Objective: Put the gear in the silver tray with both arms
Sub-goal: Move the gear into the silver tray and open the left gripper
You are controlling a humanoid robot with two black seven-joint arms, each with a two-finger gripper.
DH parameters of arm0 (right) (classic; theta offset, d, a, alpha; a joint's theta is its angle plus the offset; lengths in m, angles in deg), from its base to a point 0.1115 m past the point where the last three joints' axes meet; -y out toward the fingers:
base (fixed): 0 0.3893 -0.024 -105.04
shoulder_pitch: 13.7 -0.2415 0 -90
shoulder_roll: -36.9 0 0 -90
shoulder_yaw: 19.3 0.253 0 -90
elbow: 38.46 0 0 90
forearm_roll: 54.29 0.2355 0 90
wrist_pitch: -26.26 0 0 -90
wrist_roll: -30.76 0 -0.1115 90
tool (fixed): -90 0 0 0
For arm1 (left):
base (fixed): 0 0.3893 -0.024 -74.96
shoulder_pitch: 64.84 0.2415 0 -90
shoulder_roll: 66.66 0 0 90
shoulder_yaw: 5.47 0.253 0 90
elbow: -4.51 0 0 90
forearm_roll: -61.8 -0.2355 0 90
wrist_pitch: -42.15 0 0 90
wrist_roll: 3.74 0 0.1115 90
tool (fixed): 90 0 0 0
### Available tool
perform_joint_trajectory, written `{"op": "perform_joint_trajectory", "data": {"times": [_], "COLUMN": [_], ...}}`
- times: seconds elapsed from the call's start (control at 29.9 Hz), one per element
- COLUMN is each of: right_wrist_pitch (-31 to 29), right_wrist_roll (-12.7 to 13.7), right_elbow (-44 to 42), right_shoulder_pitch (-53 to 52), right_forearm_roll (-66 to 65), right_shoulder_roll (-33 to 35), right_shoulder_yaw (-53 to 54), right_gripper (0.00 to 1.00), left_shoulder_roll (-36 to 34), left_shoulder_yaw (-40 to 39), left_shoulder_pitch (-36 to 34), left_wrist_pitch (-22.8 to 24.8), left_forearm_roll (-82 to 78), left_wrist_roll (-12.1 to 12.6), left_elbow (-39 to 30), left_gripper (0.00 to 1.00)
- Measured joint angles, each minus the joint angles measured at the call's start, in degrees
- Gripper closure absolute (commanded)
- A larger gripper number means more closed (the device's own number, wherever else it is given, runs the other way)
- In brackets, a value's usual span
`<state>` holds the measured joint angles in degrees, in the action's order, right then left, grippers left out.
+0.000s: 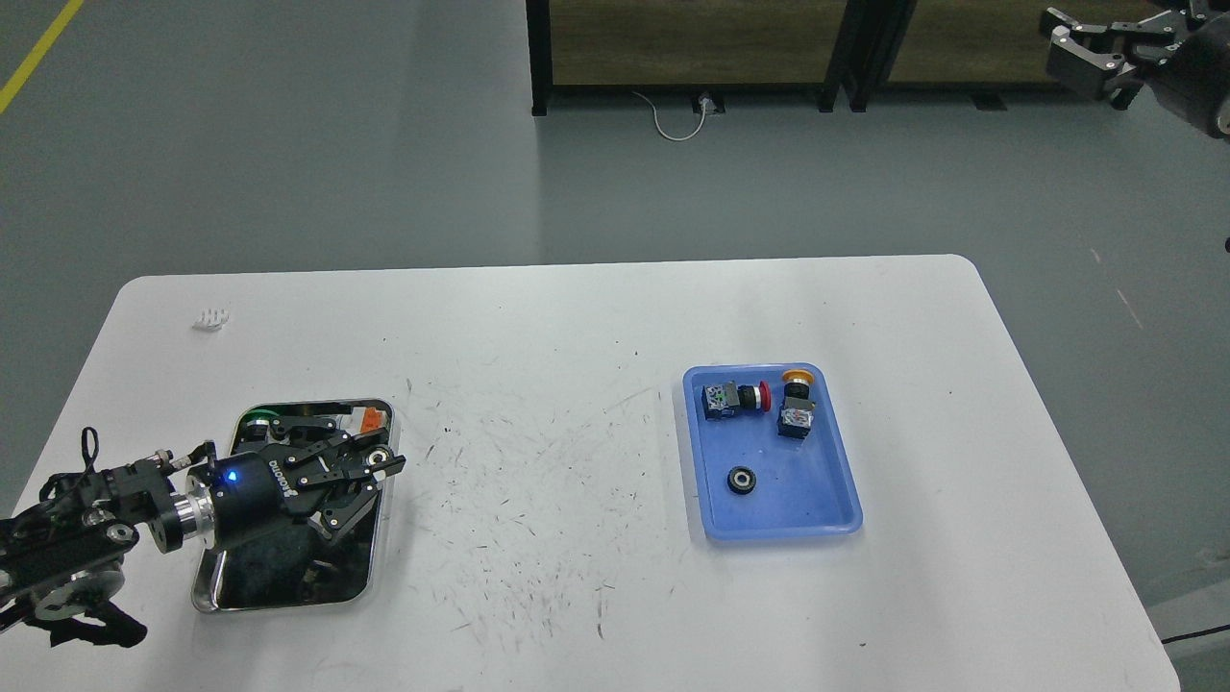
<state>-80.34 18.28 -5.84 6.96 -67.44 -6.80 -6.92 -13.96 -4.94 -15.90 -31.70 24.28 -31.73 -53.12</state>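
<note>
The silver tray (216,586) lies at the table's front left. My left gripper (377,478) hangs over the tray's right rim, shut on a small round gear (381,459) at its fingertips. A second black gear (740,481) lies in the blue tray (826,524) at the right. My right gripper (1062,43) is raised far off the table at the top right corner, with its fingers apart and empty.
The silver tray also holds a green push-button (256,419) and an orange-and-white part (369,420). The blue tray holds a red push-button (735,397) and a yellow one (796,406). A small white piece (210,318) lies at the table's back left.
</note>
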Motion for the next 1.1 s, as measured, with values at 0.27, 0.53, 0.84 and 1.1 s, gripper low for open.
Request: {"op": "perform_joint_trajectory", "data": {"times": [0.27, 0.53, 0.84, 1.1], "right_wrist_pitch": [0.4, 1.3, 1.3, 1.3], "right_wrist_roll": [0.0, 0.1, 0.1, 0.1], "right_elbow": [-0.5, -0.6, -0.6, -0.6], "right_shoulder_pitch": [-0.1, -0.1, -0.3, -0.3], "right_forearm_roll": [-0.1, -0.2, -0.2, -0.3], "right_shoulder_roll": [-1.1, -2.1, -2.4, -2.5], "right_shoulder_yaw": [0.0, 0.0, 0.0, 0.0], "right_gripper": [0.08, 0.08, 0.08, 0.07], "left_shoulder_roll": [-2.9, -3.3, -4.3, -4.3], "left_shoulder_yaw": [-0.4, -0.9, -1.0, -1.0], "left_shoulder_pitch": [5.7, 8.7, 10.0, 10.2], "left_wrist_pitch": [-0.9, -3.3, -3.8, -4.3], "left_forearm_roll": [0.2, 0.3, 2.8, 5.1], "left_wrist_roll": [0.0, 0.0, 0.0, 0.0], "left_elbow": [1.0, 1.4, 1.5, 1.5], "left_gripper": [0.76, 0.75, 0.55, 0.37]}}
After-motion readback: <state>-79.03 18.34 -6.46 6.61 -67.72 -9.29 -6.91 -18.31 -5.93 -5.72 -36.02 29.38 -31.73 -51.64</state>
